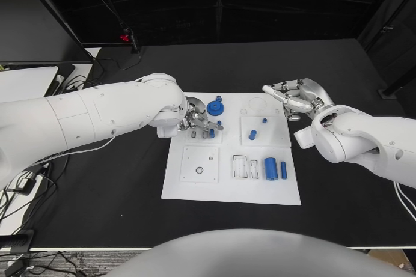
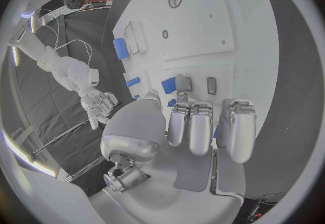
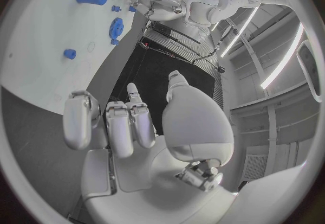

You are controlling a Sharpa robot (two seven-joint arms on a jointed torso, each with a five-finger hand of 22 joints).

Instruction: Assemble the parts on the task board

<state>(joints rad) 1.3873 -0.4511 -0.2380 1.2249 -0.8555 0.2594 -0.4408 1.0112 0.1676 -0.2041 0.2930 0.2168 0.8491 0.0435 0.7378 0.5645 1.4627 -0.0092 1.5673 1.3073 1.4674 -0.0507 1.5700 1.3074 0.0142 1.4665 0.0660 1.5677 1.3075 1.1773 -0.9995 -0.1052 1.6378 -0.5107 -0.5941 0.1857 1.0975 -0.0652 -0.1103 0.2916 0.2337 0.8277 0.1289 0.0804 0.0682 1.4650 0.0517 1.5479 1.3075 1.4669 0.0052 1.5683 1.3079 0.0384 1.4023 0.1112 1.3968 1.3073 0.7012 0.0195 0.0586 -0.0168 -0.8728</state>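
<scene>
The white task board (image 1: 229,190) lies mid-table. My left hand (image 1: 198,122) hovers low over its upper-left part; in the left wrist view the thumb and fingers are open, with small blue parts lying on the board beyond them. A blue gear (image 1: 216,107) stands just beyond that hand. A small blue peg (image 1: 252,133) sits on the upper-right plate. A blue cylinder (image 1: 271,168) and a thin blue pin (image 1: 284,169) lie at the lower right. My right hand (image 1: 294,97) hangs at the board's far right corner, fingers loosely bent, holding nothing.
Rectangular slots (image 1: 245,166) and a square plate with a round hole (image 1: 200,164) occupy the board's lower half. Bare black table (image 1: 104,193) surrounds the board. A white surface with cables (image 1: 26,85) lies at the left edge.
</scene>
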